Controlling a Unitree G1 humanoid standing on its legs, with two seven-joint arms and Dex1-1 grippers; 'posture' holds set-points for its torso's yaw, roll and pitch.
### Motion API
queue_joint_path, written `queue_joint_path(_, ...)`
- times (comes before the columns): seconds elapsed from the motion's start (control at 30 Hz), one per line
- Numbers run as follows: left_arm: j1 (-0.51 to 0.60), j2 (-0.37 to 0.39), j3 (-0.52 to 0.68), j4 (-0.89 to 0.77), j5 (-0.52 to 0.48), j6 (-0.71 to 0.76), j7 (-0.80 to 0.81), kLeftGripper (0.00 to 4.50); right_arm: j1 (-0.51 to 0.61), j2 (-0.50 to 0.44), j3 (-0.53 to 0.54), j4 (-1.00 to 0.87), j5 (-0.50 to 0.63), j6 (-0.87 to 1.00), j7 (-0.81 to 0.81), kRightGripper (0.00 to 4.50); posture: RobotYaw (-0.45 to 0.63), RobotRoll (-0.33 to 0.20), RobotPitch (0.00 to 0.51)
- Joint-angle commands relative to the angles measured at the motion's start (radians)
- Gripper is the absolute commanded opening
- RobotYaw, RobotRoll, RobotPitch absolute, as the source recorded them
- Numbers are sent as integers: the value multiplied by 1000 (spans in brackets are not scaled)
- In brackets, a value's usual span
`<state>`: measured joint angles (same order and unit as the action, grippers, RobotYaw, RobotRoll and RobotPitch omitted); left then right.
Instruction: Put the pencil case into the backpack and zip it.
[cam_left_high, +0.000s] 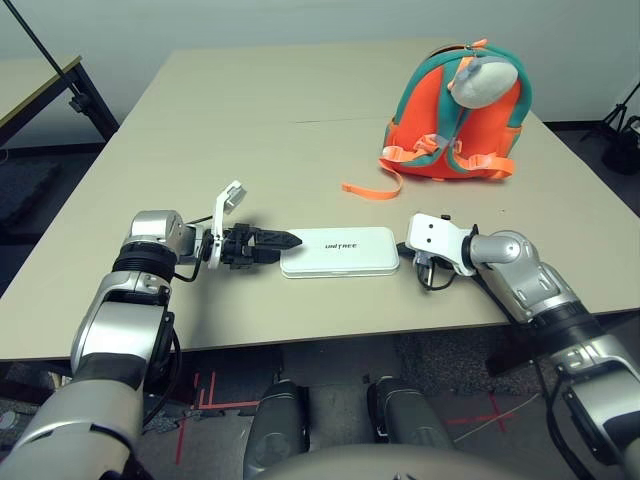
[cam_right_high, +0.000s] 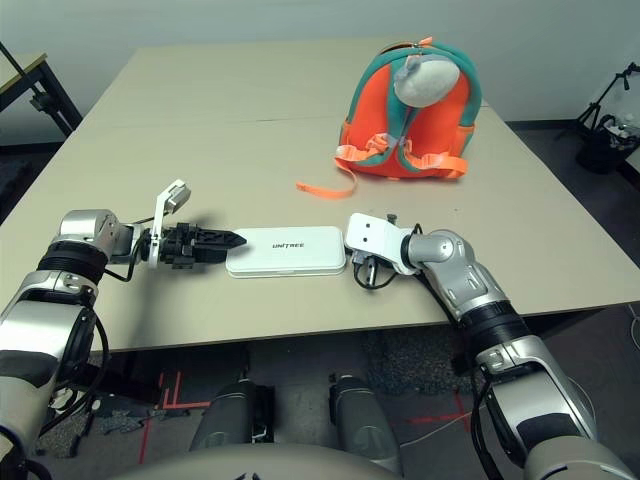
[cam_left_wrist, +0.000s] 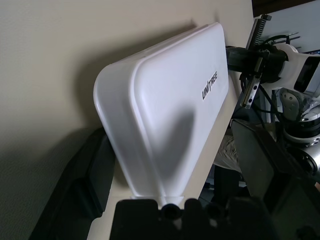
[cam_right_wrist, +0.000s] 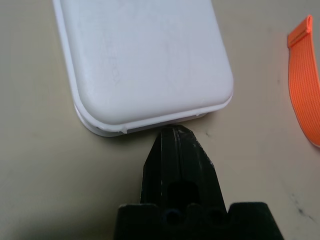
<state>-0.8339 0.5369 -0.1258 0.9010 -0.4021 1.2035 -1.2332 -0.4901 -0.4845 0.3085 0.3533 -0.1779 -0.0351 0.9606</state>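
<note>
The white pencil case (cam_left_high: 340, 251) lies flat near the table's front edge, "UNITREE" lettering up. My left gripper (cam_left_high: 288, 240) is at its left end, open, and the wrist view shows the case (cam_left_wrist: 165, 110) between its spread fingers (cam_left_wrist: 85, 185). My right gripper (cam_right_wrist: 175, 142) is shut, its tip touching the case's right end (cam_right_wrist: 150, 60). The orange and teal backpack (cam_left_high: 455, 110) stands upright at the far right of the table, straps facing me, with a grey plush piece (cam_left_high: 485, 80) at its top. It is well apart from both grippers.
A loose orange strap (cam_left_high: 370, 185) trails from the backpack across the beige table (cam_left_high: 230, 130) toward the case. Another table (cam_left_high: 30, 85) stands at the far left, and dark stand equipment (cam_left_high: 622, 130) sits off the right side.
</note>
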Motion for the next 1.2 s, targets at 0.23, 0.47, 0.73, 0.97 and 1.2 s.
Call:
queue_joint_path(0.23,27,-15,-50,37,60,6,13,4500,-33,28,24,2,7,-5,16,24,-193,0,62)
queue_joint_path(0.47,14,-11,-25,41,63,-8,15,2412,-8,-4,-19,-17,41,21,9,0,-191,0,56)
queue_joint_path(0.73,-1,11,67,-43,35,-31,45,1489,-18,-42,-229,5,182,168,-84,1773,-198,0,47)
queue_joint_path(0.97,29,2,244,-239,-20,-123,191,1435,-123,-45,-464,101,293,270,-308,4442,-173,0,33)
queue_joint_path(1.2,49,2,332,-489,-91,-89,295,1435,-237,54,-550,113,389,379,-463,4500,-143,0,16)
